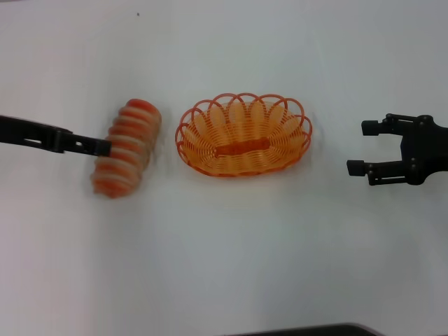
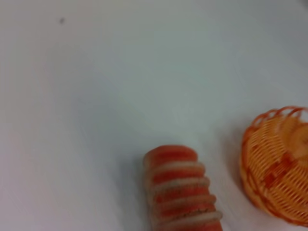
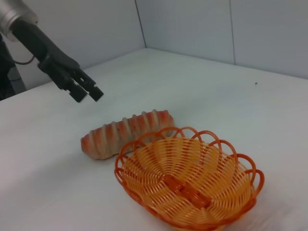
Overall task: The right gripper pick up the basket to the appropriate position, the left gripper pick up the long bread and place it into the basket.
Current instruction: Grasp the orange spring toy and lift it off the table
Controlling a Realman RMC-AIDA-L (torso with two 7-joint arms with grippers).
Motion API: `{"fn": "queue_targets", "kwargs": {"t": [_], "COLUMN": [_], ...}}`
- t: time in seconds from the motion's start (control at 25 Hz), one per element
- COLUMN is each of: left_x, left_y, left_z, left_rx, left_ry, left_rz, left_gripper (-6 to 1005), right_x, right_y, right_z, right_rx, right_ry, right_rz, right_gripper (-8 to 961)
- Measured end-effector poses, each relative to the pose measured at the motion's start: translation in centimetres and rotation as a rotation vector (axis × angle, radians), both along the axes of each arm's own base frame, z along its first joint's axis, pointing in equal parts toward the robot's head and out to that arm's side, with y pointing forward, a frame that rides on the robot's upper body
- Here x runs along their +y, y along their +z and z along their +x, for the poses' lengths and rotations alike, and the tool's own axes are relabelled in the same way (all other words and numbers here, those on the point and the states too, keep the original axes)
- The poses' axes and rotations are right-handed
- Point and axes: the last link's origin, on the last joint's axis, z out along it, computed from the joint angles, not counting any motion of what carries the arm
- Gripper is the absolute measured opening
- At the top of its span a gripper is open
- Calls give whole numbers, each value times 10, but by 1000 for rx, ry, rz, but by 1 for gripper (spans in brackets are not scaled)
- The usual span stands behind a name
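The long bread (image 1: 127, 147), cream with orange-red ridges, lies on the white table left of the basket (image 1: 243, 134), close to it but apart. It also shows in the left wrist view (image 2: 180, 192) and the right wrist view (image 3: 126, 132). The orange basket stands empty and upright mid-table, and shows in the right wrist view (image 3: 187, 185) and the left wrist view (image 2: 279, 166). My left gripper (image 1: 105, 147) reaches in from the left over the bread; in the right wrist view (image 3: 87, 92) it hovers above the bread, not touching it. My right gripper (image 1: 360, 148) is open and empty, to the right of the basket.
The white table (image 1: 224, 266) runs wide around both things. Grey wall panels (image 3: 192, 24) stand behind its far edge. A dark curved edge (image 1: 308, 330) shows at the table's near side.
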Motion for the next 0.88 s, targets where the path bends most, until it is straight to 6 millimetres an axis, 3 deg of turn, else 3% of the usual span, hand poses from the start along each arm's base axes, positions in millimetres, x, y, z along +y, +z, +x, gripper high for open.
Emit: {"fn": "queue_targets", "kwargs": {"t": [0.44,0.88], "left_x": [17,20], "left_y": [-37,-50], "left_z": [35,38], "left_rx": [204,256], "left_ry": [-19,-20], "left_rz": [-35,-27], "left_gripper": [934,934], "right_x": [0,1], "right_y": [3,3], "right_z": [1,1], "right_rx": [6,7], "right_ry": [-17,-25], "right_rz": [3,-3], "right_gripper": [926,926]}}
